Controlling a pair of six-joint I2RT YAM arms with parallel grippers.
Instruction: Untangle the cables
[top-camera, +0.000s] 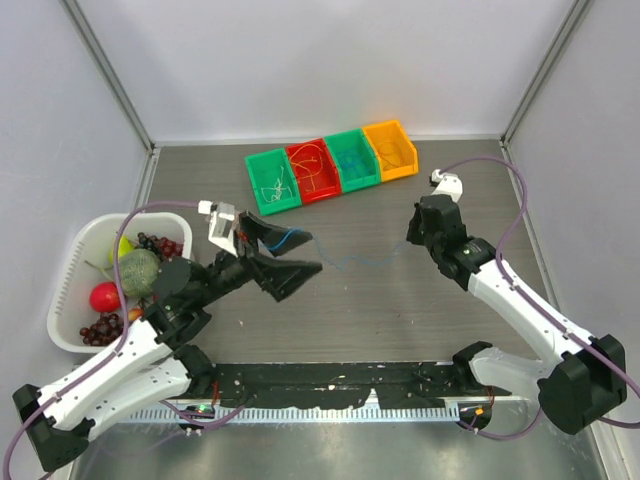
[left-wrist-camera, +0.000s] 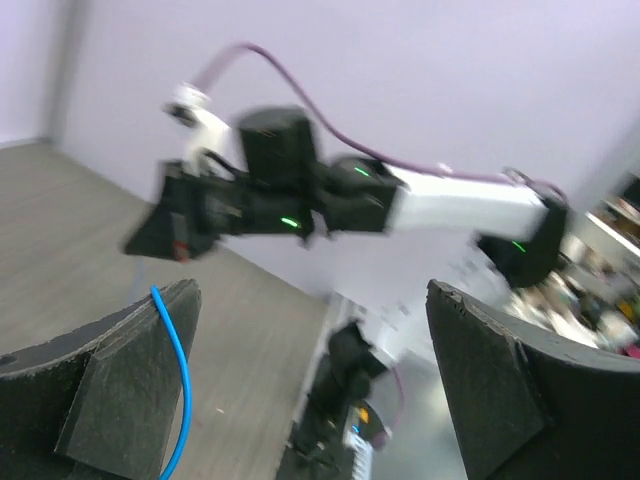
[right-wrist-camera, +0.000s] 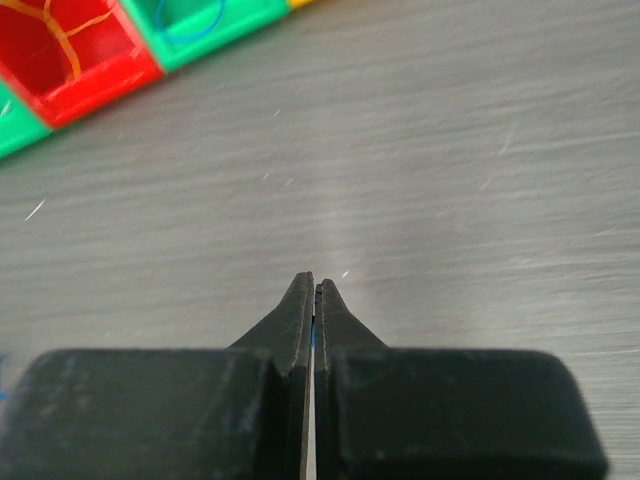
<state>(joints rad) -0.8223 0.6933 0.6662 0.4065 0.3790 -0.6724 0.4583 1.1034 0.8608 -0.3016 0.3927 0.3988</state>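
Observation:
A thin blue cable (top-camera: 350, 260) runs in a wavy line across the table between my two grippers. My left gripper (top-camera: 288, 253) is open wide and raised. In the left wrist view the blue cable (left-wrist-camera: 178, 350) hangs over the inner face of one finger of that gripper (left-wrist-camera: 312, 300), with nothing clamped. My right gripper (top-camera: 413, 240) is shut on the cable's other end. In the right wrist view a blue sliver of that cable (right-wrist-camera: 313, 336) shows between the closed fingers (right-wrist-camera: 315, 285). More cables lie coiled in the bins.
Four bins stand in a row at the back: green (top-camera: 254, 172) with whitish cable, red (top-camera: 313, 192) with orange-yellow cable, teal (top-camera: 334, 161) with blue cable, orange (top-camera: 390, 148). A white basket (top-camera: 70, 290) of fruit sits at the left. A black strip (top-camera: 330, 380) lies along the near edge.

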